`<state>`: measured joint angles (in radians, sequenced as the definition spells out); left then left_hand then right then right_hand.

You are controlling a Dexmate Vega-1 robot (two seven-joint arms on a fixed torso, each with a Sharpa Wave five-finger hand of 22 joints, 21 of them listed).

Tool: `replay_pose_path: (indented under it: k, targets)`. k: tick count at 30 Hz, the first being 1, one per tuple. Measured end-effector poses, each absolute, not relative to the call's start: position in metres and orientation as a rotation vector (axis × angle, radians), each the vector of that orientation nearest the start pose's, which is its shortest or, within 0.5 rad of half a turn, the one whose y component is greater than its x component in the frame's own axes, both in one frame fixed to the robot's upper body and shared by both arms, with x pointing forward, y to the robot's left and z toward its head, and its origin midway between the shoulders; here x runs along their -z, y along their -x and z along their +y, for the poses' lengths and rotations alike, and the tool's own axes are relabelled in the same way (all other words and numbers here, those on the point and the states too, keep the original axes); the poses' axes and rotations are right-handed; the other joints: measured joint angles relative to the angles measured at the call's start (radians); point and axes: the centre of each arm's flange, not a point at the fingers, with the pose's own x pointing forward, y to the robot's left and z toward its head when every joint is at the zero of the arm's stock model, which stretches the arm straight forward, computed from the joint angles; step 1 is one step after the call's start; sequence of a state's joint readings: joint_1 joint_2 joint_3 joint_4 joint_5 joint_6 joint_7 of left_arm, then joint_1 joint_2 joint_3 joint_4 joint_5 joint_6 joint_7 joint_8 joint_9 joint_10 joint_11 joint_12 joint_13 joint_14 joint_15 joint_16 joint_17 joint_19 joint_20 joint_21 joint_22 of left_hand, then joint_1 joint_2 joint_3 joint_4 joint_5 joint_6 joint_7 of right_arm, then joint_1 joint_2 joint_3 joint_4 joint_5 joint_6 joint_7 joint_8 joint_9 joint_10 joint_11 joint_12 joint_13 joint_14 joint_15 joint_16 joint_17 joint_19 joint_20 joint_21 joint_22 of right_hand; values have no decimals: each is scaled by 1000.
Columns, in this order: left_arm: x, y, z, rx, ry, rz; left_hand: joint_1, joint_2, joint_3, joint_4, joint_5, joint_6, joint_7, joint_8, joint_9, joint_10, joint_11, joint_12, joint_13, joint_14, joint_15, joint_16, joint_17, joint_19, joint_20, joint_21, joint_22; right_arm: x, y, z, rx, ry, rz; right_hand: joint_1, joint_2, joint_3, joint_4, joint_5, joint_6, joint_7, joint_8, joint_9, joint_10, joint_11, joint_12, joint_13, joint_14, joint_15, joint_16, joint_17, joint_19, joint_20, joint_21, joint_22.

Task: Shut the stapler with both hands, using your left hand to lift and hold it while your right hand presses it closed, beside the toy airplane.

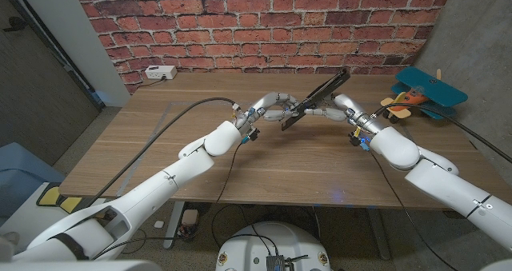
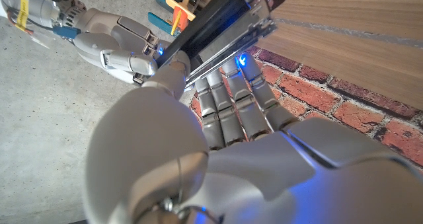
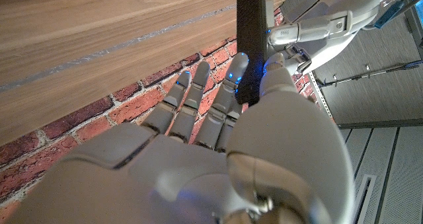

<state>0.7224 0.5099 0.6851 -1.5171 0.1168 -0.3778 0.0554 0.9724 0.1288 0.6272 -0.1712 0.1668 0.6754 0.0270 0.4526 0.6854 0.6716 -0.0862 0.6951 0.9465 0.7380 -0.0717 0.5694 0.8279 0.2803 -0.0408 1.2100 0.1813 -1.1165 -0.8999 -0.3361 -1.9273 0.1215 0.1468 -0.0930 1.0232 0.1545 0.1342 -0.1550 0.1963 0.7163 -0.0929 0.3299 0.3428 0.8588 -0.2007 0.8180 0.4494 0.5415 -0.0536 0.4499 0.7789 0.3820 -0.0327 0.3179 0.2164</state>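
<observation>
Now the black stapler (image 1: 317,97) is lifted over the table's (image 1: 160,155) back middle, still gaping open, toy airplane (image 1: 422,94) at back right corner. Left hand (image 1: 272,109) clamps its low end; right hand (image 1: 346,106) presses against upper arm w/ fingers extended. Judging: rigid, smooth metal, springy hinge, so hold base firmly.

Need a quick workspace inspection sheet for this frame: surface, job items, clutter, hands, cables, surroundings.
Surface: wooden table, pale stripe running across it.
Job's things: black stapler held up off the table, still gaping open, metal staple rail exposed; blue and orange toy airplane at the table's far right corner.
Clutter: small white box at the far left edge.
Hands: left hand grips the stapler's lower end; right hand touches it from the other side.
Cables: black cable along the left arm; another past the airplane.
Surroundings: red brick wall behind, grey panels either side.
</observation>
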Motion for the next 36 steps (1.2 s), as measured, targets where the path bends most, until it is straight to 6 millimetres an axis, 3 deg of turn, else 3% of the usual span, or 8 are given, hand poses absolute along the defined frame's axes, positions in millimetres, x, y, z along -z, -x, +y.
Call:
replay_pose_path:
  k: [13, 26, 30, 34, 36]
  targets:
    - [-2, -584, 85, 494, -754, -966, 0, 0, 3, -3, 0, 4, 4, -5, 0, 2, 2, -6, 9, 0, 0, 4, -2, -6, 6, 7, 0, 13, -528, -242, -305, 728, -732, 19, -19, 63, 13, -3, 0, 0, 15, 15, -2, -1, 0, 1, 0, 0, -7, 27, -12, -12, 4, 0]
    - [-1, -584, 82, 495, -722, -982, 0, 0, 7, -7, 4, 17, -2, -40, -23, 9, 9, -28, -50, 32, -9, -3, -40, -2, 2, 15, -5, 18, -530, -245, -317, 705, -715, 30, -30, 93, 21, -7, 0, 0, 22, 31, 4, 5, 0, -5, 0, 0, -7, 39, -22, -10, 8, 0]
    - [1, -586, 80, 494, -705, -978, 0, 0, 11, -11, 4, 38, 2, -61, -37, 19, 10, -45, -73, 38, -12, -20, -67, 8, 0, 15, -5, 18, -529, -246, -320, 678, -726, 30, -30, 100, 20, -8, 0, 0, 26, 38, 4, 5, 0, -2, 0, 0, -7, 46, -22, -10, 14, 0]
    - [3, -586, 81, 494, -690, -978, -15, -15, -17, 17, 8, 61, -11, -105, -76, 42, 10, -80, -130, 52, -16, -57, -130, 8, 0, 15, -8, 19, -529, -248, -330, 660, -725, 36, -36, 114, 21, -8, 0, 0, 27, 48, 1, 13, -5, -2, 0, 0, -15, 53, -8, -8, 23, 0]
    - [3, -587, 81, 492, -684, -978, -56, -33, -27, 27, 19, 86, -25, -118, -90, 66, -11, -94, -149, 58, -21, -67, -135, 11, 3, 15, -9, 20, -529, -248, -333, 655, -723, 41, -41, 116, 23, -8, 0, 0, 29, 49, 4, 15, -5, -2, 0, 0, -15, 57, -8, -8, 26, 0]
